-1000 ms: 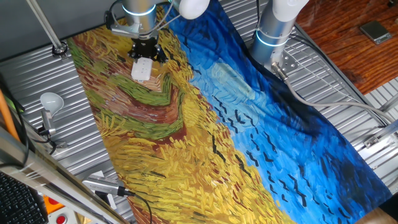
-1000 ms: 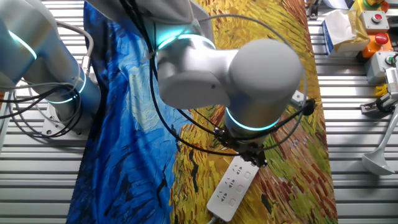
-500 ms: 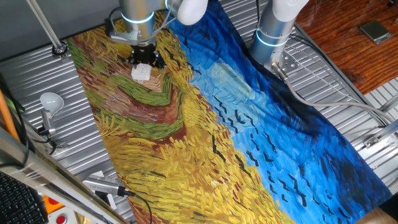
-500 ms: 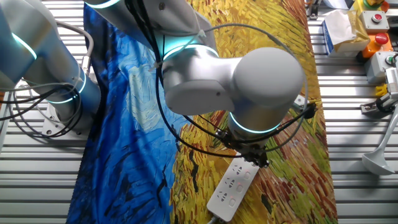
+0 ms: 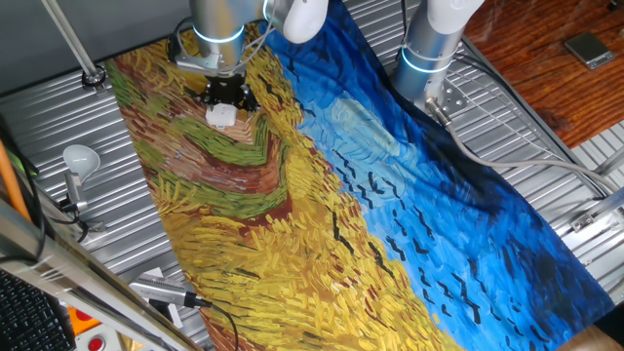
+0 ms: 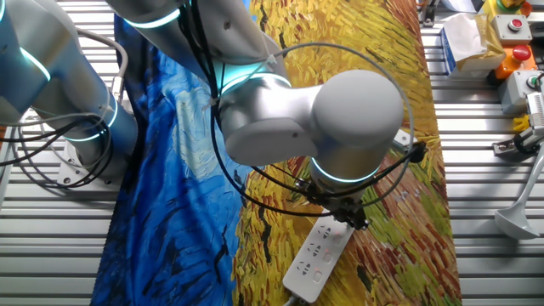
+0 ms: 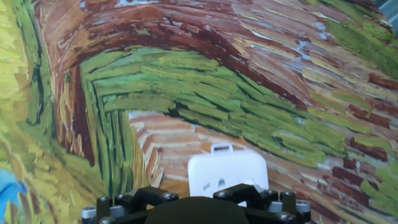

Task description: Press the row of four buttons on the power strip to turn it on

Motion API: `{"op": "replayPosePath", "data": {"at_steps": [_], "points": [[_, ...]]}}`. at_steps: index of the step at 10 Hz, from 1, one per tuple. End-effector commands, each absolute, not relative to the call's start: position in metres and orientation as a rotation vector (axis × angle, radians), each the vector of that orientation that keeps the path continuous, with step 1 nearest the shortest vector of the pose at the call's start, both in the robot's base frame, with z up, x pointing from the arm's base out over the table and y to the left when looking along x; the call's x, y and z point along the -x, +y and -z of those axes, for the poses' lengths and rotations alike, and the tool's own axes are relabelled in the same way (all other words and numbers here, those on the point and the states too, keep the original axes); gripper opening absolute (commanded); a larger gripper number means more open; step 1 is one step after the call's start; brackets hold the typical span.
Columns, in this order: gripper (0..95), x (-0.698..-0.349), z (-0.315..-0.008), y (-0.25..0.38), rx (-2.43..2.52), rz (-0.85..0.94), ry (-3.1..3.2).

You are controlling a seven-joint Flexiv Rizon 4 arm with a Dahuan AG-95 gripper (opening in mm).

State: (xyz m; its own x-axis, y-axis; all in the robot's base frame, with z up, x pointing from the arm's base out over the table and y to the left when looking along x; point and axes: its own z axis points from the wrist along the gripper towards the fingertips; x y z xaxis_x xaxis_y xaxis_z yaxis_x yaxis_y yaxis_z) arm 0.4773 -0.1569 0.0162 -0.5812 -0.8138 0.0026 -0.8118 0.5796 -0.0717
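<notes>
The white power strip (image 6: pixel 317 254) lies on the painted cloth, its near end toward the table edge. Its pale buttons (image 6: pixel 322 263) sit in a line along its face and are hard to tell from it. My gripper (image 6: pixel 344 218) stands over the strip's far end, hiding that part. In one fixed view only a short white piece of the strip (image 5: pixel 222 115) shows below the gripper (image 5: pixel 225 95). The hand view shows the strip's end (image 7: pixel 227 172) just beyond the black gripper body (image 7: pixel 199 208); no fingertips show, so open or shut cannot be told.
The painted cloth (image 5: pixel 292 205) covers the table's middle. A white ladle is at the left edge. A metal tool (image 5: pixel 161 291) lies near the front. A red button box (image 6: pixel 510 25) and the arm's base (image 5: pixel 429 49) stand at the sides.
In one fixed view the gripper has shifted a little down the picture along the strip, and less of the white strip shows below it. The strip itself has not moved.
</notes>
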Motion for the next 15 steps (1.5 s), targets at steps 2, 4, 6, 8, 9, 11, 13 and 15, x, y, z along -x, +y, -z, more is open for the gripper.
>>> {"op": "replayPosePath", "data": {"at_steps": [2,4,6,8,9,11,13,15], "points": [[95.0,-0.477,-0.014,-0.157,1.422,0.099,2.762],[95.0,-0.478,-0.01,-0.157,1.414,0.096,2.751],[95.0,-0.478,-0.009,-0.155,1.414,0.109,2.752],[95.0,-0.478,-0.006,-0.155,1.418,0.115,2.753],[95.0,-0.478,-0.005,-0.155,1.419,0.115,2.751],[95.0,-0.478,-0.003,-0.155,1.417,0.117,2.746],[95.0,-0.478,0.0,-0.155,1.412,0.116,2.742],[95.0,-0.478,0.001,-0.155,1.416,0.122,2.742]]}}
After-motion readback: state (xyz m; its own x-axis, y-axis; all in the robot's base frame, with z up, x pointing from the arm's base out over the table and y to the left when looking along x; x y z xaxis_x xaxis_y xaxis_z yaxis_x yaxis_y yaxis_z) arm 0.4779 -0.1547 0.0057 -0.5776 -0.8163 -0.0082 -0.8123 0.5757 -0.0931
